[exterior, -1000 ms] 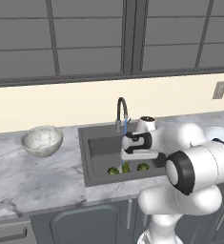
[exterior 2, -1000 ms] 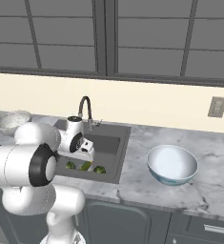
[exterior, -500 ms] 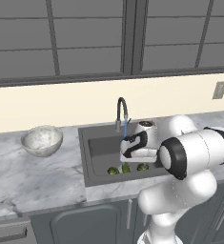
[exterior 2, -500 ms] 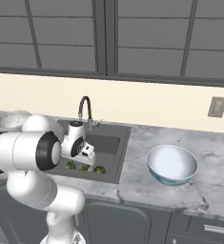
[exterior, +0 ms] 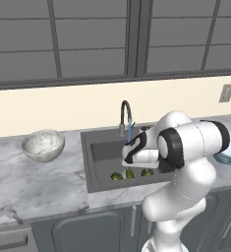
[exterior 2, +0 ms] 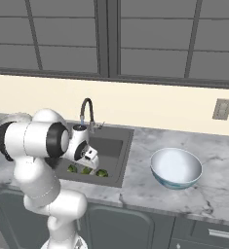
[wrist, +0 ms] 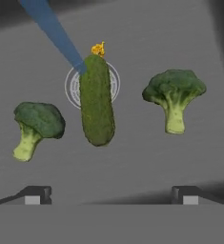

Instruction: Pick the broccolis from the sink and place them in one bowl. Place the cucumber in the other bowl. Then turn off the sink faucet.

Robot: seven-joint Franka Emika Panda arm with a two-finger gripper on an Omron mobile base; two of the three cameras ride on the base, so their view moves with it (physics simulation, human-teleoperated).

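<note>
Two broccolis lie on the sink (wrist: 147, 157) floor, one at the left of the hand view (wrist: 36, 125) and one at the right (wrist: 174, 95), both apart from the cucumber (wrist: 97, 99) between them, which lies across the drain (wrist: 74, 86) with the blue water stream (wrist: 51, 29) landing at its far end. From the base views the three greens sit in a row along the near side of the basin. The gripper (wrist: 111, 195) hangs above them with its fingers spread wide and nothing between them; it is lined up roughly over the cucumber, with a broccoli to either side.

This looks like the first step, the reach for a pick, with nothing yet lifted. The speckled bowl (exterior: 43, 144) waits on the counter left of the sink, the blue-rimmed bowl (exterior 2: 176, 168) on the right, both seemingly without contents. The faucet (exterior: 125, 114) is running. The next move probably calls for shifting sideways over one broccoli, lowering until the fingers straddle its head or stem, then closing; a straight descent would likely meet the cucumber instead
</note>
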